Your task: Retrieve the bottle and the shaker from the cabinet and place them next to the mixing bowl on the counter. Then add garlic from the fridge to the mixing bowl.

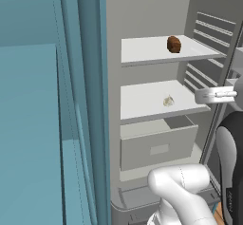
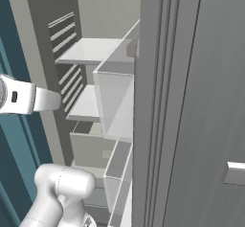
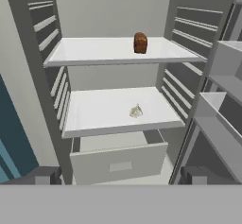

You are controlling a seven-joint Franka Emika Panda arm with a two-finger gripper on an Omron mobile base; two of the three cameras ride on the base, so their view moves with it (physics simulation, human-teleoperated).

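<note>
Fridge point(image 3: 113, 10) interior is seen with its door swung open: pale grey walls, slotted side rails, two shelves, one drawer.

Gripper point(image 3: 120, 176) is held in front of the fridge opening, level with the lower shelf, aimed straight in. Jaws are spread fully wide, nothing between them, nothing touched. Dark fingertips point(image 3: 45, 175) are seen far apart at the bottom of the hand view. In the left base view the white hand point(image 1: 216, 95) is seen at the right edge, level with the lower shelf; in the right base view it enters from the left edge point(image 2: 24, 96).

Garlic point(image 3: 136, 111) is seen on the lower shelf point(image 3: 94, 114), right of centre, near the front edge, well apart from the gripper; a small pale bulb, also seen in the left base view point(image 1: 168, 101).

Brown lump point(image 3: 140, 43) is seen on the upper shelf point(image 3: 85, 50), right of centre; what it is cannot be told. Same item is seen in the left base view point(image 1: 174, 44).

Drawer point(image 3: 118, 161) sits below the lower shelf, pulled slightly forward; contents cannot be told.

Door bins point(image 3: 222, 124) are seen on the right side of the hand view. Teal panel point(image 1: 38, 124) is seen at the left of the left base view.
</note>
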